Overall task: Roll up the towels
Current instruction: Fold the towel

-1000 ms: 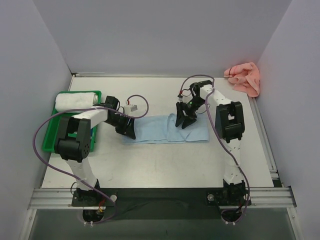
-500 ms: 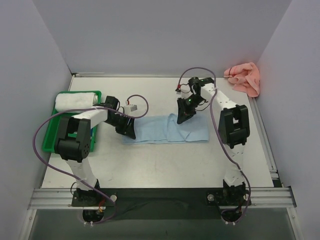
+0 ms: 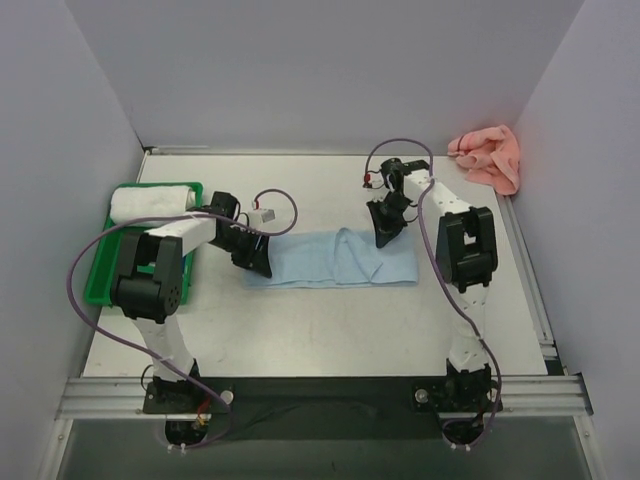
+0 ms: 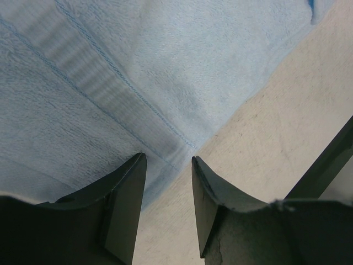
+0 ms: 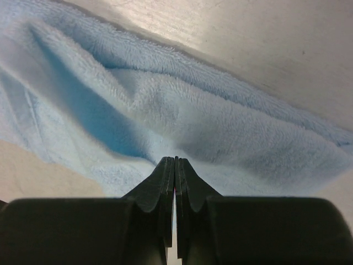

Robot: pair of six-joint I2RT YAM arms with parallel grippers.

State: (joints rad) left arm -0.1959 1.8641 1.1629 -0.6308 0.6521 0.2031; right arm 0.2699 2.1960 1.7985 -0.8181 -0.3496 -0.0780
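Note:
The light blue towel (image 3: 330,262) lies as a flat strip across the middle of the table. A raised fold stands in it near its far edge. My right gripper (image 3: 383,235) is shut on nothing, to the right of that fold; in the right wrist view the light blue towel (image 5: 193,127) lies beneath the closed tips of the right gripper (image 5: 175,160). My left gripper (image 3: 255,262) is open at the towel's left end. In the left wrist view the left gripper (image 4: 168,160) straddles the hemmed corner of the light blue towel (image 4: 138,72). The salmon pink towel (image 3: 488,157) lies crumpled at the far right corner.
A green tray (image 3: 100,270) sits at the left edge with a white rolled towel (image 3: 152,201) in its far end. Grey walls close in the table on the left, far and right sides.
My right gripper went from open over the towel to shut. It moved right and toward the far side. The left gripper has not moved.

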